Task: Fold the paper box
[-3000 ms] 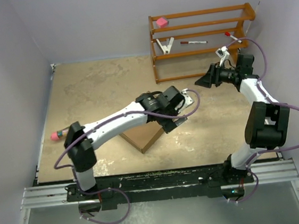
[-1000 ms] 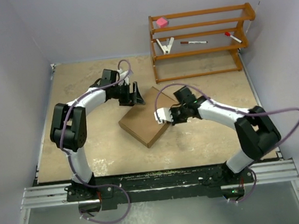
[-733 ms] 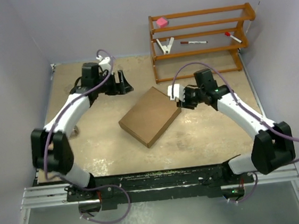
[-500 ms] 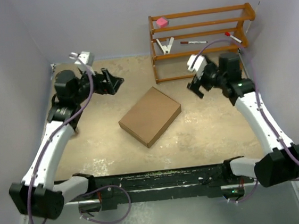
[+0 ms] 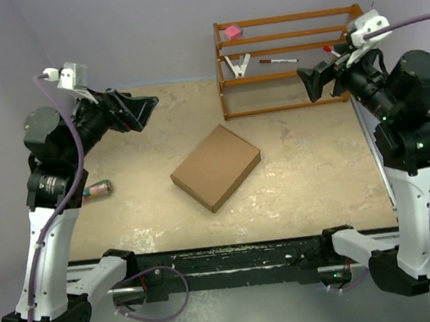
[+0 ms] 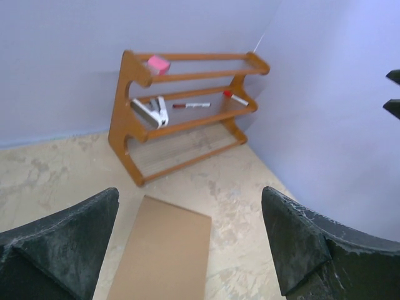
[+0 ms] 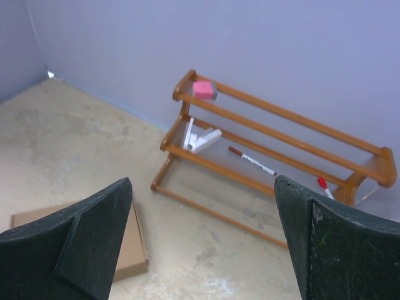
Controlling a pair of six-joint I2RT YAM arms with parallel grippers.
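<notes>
Paper box [image 5: 216,167]: brown, flat, closed, lying skewed mid-frame on the counter [image 5: 308,170], nothing touching it.
Left claw [image 5: 147,112]: up high at upper left, fingers wide apart, empty.
Right claw [image 5: 313,83]: up high at upper right, in front of the wooden rack [image 5: 285,18], fingers wide apart, empty.
Rack contents: pink block [image 5: 232,31] on top shelf, marker [image 5: 277,61] below.

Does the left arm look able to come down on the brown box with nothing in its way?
Probably yes. The left claw is open and raised left of the box, which lies flat on the table. Nothing stands between them, and the right claw hangs far off to the right.
</notes>
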